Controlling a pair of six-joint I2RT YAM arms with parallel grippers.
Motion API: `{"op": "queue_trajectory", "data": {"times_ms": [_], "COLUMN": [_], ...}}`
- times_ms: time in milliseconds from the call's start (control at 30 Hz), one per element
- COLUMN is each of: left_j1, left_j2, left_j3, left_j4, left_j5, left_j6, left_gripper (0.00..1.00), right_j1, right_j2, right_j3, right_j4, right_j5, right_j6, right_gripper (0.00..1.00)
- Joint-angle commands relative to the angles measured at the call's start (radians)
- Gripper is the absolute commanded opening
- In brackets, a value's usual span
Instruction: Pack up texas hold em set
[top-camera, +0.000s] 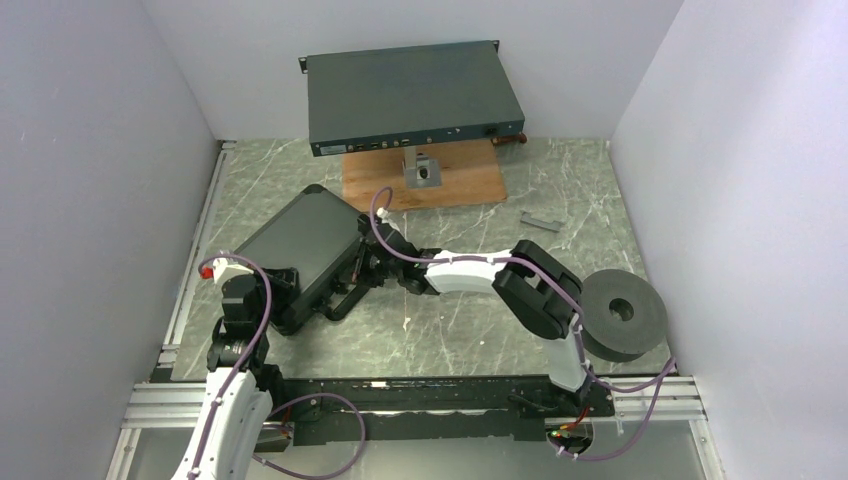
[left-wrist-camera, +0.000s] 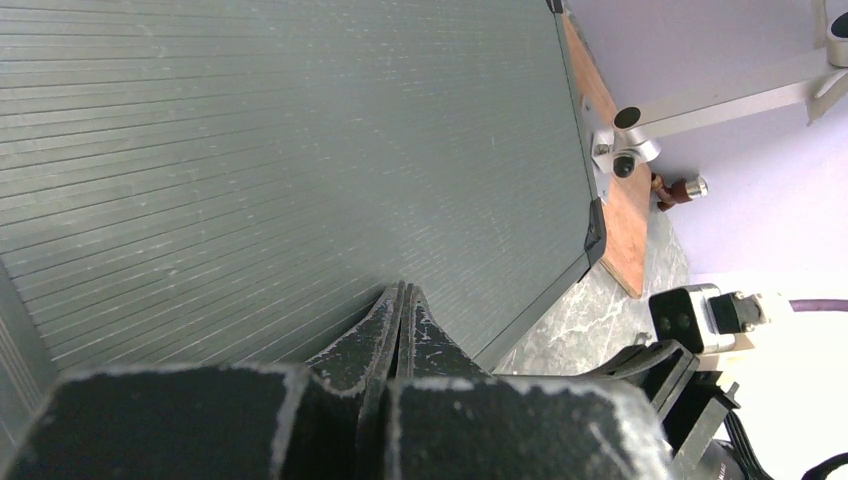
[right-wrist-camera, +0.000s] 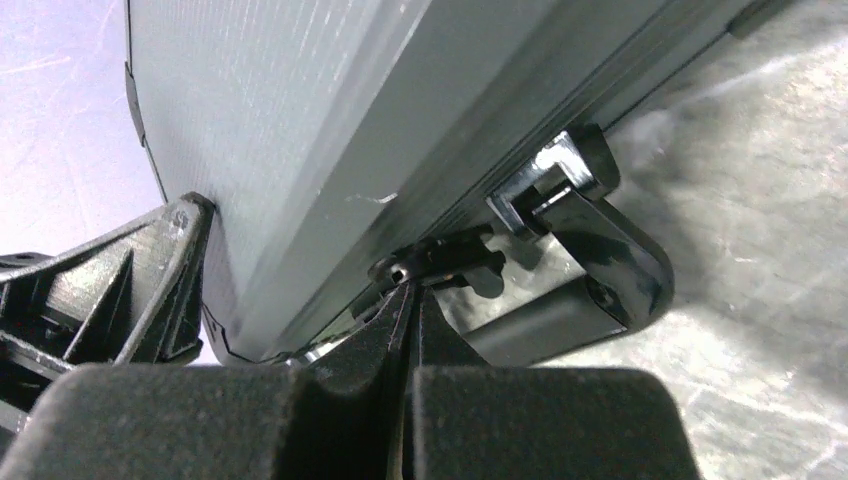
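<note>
**Closed case, latch step**

Hold lid flat with left gripper (left-wrist-camera: 400, 300), fingers together, empty; push latch (right-wrist-camera: 440, 262) home with right gripper (right-wrist-camera: 410, 295), also pinched together, empty; avoid sliding case (top-camera: 300, 245); lies flat toward table (top-camera: 480, 330) left edge; handle (right-wrist-camera: 590, 270) side faces right; long axis seemingly near-left to far-right.
</note>
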Motion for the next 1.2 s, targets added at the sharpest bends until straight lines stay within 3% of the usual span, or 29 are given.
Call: {"op": "queue_trajectory", "data": {"times_ms": [0, 300, 1167], "left_j1": [0.001, 0.001, 0.001], "left_j2": [0.025, 0.04, 0.053], "left_j3": [-0.081, -0.078, -0.077], "left_j4": [-0.312, -0.308, -0.306], "left_j5": [-0.013, -0.007, -0.011], "left_j6": [0.055, 0.059, 0.056], "left_gripper": [0.0, 0.0, 0.0], "right_j1": [0.005, 0.005, 0.008], "right_j2": [0.032, 0.094, 0.035], "right_j3": [0.072, 0.144, -0.059], "right_j4": [0.027, 0.064, 0.115], "right_j5": [0.002, -0.05, -0.062], "right_j6": [0.025, 0.028, -0.01], "right_gripper": [0.0, 0.0, 0.0]}}
